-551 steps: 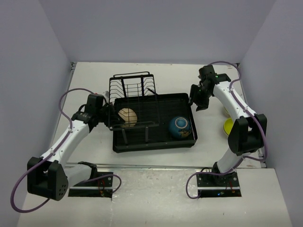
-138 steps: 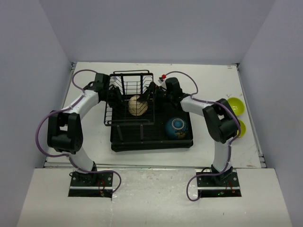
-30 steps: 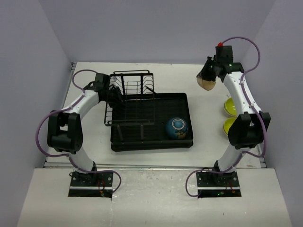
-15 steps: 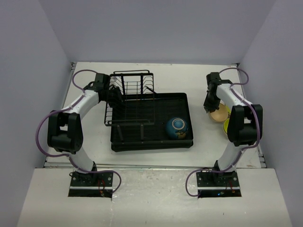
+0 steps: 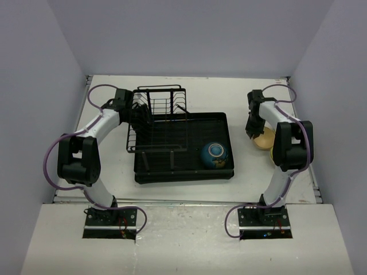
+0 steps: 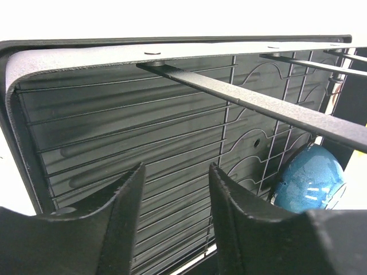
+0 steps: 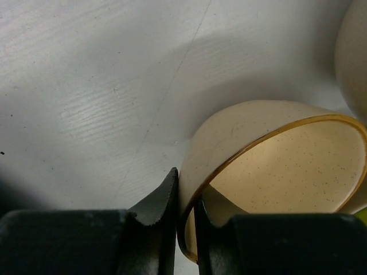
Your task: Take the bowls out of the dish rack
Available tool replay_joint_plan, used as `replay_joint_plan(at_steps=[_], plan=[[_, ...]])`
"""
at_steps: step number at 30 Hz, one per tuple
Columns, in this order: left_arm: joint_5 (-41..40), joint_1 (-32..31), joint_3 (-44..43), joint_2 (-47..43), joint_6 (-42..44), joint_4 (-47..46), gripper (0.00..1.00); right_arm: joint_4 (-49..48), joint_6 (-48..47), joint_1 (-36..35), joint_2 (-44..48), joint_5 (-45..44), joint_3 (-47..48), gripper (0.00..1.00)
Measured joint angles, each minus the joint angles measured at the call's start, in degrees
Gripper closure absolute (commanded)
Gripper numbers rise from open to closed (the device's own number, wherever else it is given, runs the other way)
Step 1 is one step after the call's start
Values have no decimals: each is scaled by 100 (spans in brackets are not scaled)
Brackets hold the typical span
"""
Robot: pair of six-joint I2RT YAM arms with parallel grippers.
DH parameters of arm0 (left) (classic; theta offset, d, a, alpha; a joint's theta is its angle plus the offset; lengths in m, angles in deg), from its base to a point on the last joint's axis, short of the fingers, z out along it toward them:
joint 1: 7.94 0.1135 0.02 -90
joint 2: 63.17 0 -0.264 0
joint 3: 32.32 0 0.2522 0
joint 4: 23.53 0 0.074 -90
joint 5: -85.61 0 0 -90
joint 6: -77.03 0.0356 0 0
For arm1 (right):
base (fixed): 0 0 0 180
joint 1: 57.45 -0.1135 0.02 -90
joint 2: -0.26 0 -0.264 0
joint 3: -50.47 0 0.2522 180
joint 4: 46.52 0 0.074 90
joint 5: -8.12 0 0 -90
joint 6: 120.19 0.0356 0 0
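With the tan bowl (image 7: 275, 172) pinched at its rim by the right gripper (image 7: 184, 197) and apparently set on the table (image 5: 229, 97) at the frame's right, release is called for next; the blue bowl (image 5: 215, 153) is left in the dish rack (image 5: 183, 179), the left gripper (image 6: 176, 169) held open there.

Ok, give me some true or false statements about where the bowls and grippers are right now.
1. The blue bowl sits in the dish rack's tray. True.
2. The right gripper pinches the tan bowl by its rim. True.
3. The left gripper holds a bowl. False: its jaws stand apart with nothing between them.
4. The tan bowl is inside the rack. False: it is outside, to the right of the rack.
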Motion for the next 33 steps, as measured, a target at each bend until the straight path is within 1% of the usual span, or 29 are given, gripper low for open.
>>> replay_joint_plan(at_steps=[1,2,5,7,8,9,11,13,15,17,19,20,21,22,23,25,29,33], plan=[[0,0,0,0,-2,0,48,-4,-9,-24,-2,-4,0,74],[0,-2,2,0,0,0,47,-13,2,-37,-4,0,0,69],[2,-2,4,0,0,0,45,-33,-33,-136,-13,11,4,55],[0,-2,7,-4,4,2,43,-15,-15,-238,-13,31,42,48],[2,-2,7,-7,9,4,42,-2,2,-293,-13,50,74,41],[2,-2,11,-11,13,4,40,26,17,-350,-7,63,125,36],[7,-2,28,-26,17,-2,38,129,50,-463,33,74,267,34],[24,-2,79,-72,20,-9,38,289,83,-588,116,70,483,28],[52,-2,105,-111,24,13,37,490,138,-697,247,68,785,16],[70,-7,105,-125,42,17,36,710,177,-802,442,81,1108,16],[94,-7,105,-142,46,35,42,905,184,-883,715,151,1351,27],[111,-7,107,-153,46,42,45,992,201,-931,874,175,1423,35],[140,-9,131,-177,48,24,47,1047,219,-988,1088,234,1436,69],[175,-13,173,-214,48,7,51,1147,199,-1071,1355,341,1427,100],[190,-20,225,-262,39,15,56,1226,216,-1174,1604,457,1390,100],[229,-31,341,-361,46,-4,60,1300,310,-1419,2070,654,1233,100],[280,-44,551,-551,57,9,62,1445,361,-1926,2848,1058,684,100],[295,-61,693,-748,109,31,65,1482,492,-2114,3097,1314,76,100]])
